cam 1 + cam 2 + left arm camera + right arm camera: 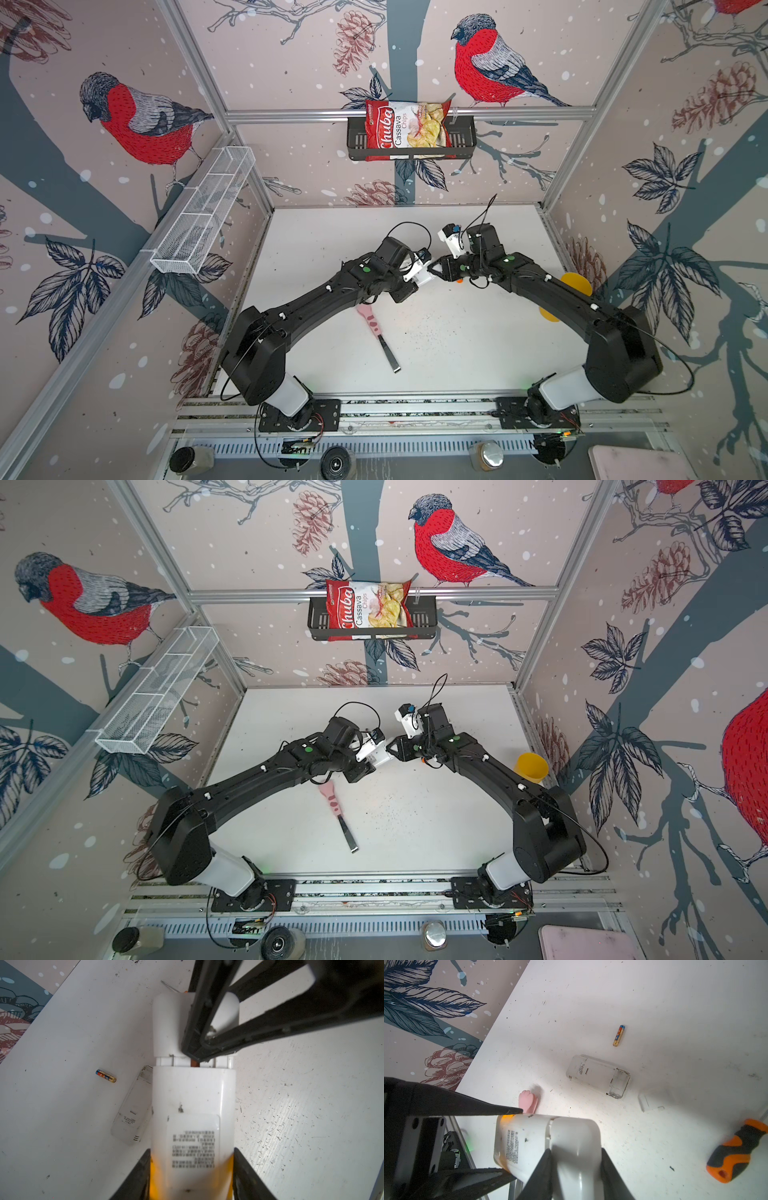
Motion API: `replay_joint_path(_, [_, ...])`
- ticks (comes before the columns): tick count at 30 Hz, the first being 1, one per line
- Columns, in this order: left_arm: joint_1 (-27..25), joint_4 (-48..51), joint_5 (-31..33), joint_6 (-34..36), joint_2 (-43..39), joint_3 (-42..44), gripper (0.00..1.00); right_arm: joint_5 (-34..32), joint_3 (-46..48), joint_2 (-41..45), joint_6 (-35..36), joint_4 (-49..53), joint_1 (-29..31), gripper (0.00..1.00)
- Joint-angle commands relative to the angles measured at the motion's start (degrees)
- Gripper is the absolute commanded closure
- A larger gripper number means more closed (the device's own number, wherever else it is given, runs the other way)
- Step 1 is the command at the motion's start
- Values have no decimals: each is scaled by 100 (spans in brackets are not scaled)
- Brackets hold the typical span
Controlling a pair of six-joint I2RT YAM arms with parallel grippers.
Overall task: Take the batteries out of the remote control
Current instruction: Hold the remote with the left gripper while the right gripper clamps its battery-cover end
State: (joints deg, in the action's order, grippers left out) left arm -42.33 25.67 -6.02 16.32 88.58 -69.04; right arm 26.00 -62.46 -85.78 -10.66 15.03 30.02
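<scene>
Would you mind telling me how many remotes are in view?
2. One remote is held between the left gripper and right gripper; the other remote lies on the table, battery bay open. More could hide under the arms.

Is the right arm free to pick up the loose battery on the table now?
Probably not yet: its fingers grip the cover of the white remote. The battery itself lies in the open.
</scene>
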Motion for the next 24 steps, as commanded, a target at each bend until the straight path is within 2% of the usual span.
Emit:
replay_joint_path(1, [14, -271, -75, -57, 2, -49, 68, -180, -13, 50, 29, 0, 1, 67])
replay_joint_path(16, [49, -277, -44, -61, 125, -72, 68, -179, 53, 353, -81, -191, -183, 74])
replay_joint_path(17, [49, -281, -43, -58, 141, -76, 68, -146, 51, 353, -73, -185, -183, 70])
replay_joint_path(18, [57, -266, -42, -59, 151, -97, 68, -126, 61, 348, -67, -176, -179, 62])
replay_joint_path(19, [58, -243, -42, -65, 160, -113, 68, -128, 66, 329, -55, -174, -167, 50])
replay_joint_path(20, [58, -230, -44, -66, 169, -128, 68, -139, 98, 334, -43, -183, -148, 43])
replay_joint_path(22, [67, -207, -48, -76, 178, -153, 68, -184, 144, 325, -9, -197, -91, 36])
replay_joint_path(24, [66, -196, -52, -76, 173, -163, 68, -288, 164, 294, 11, -193, -40, 34])
